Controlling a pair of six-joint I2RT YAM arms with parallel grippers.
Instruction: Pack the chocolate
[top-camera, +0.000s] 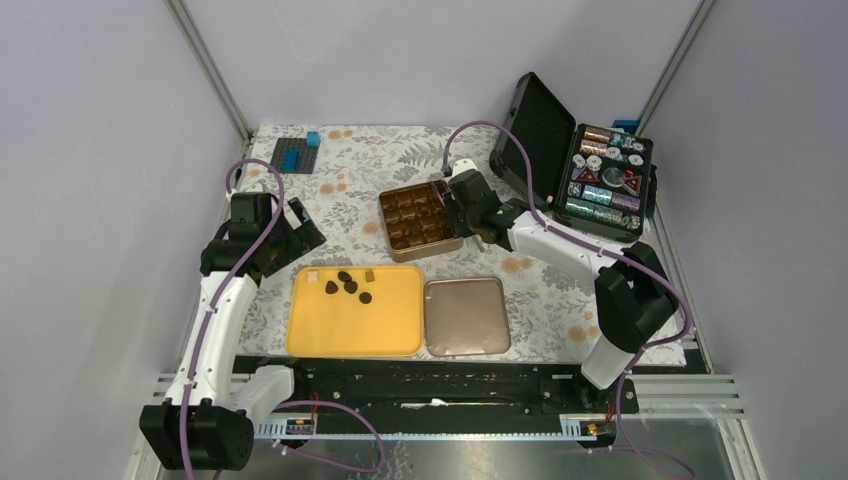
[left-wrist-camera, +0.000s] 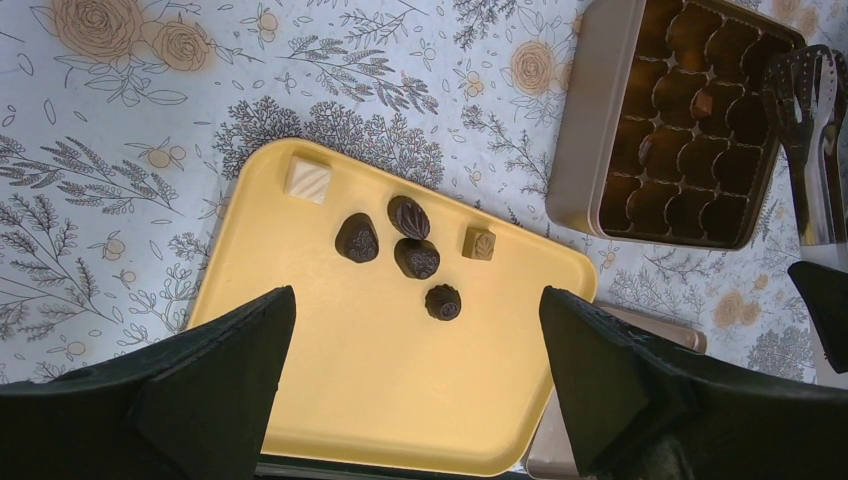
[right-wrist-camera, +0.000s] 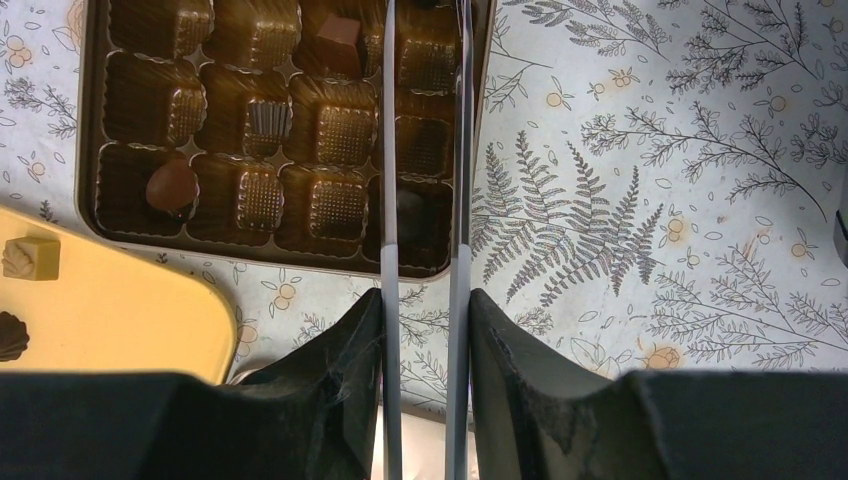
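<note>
Right jaws' tongs (right-wrist-camera: 389, 200) point over box (left-wrist-camera: 578, 150); chocolate (left-wrist-camera: 417, 258) clustered

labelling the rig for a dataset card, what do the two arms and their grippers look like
Both arms, left arm and right arm, have white links with black joint housings and bases. A thin purple cable loops along each. The left gripper and right gripper have matte black, wedge-shaped fingers.

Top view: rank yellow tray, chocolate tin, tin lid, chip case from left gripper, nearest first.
1. yellow tray, just beside the left gripper.
2. chocolate tin, table centre.
3. tin lid, right of tray.
4. chip case, far right.
</note>
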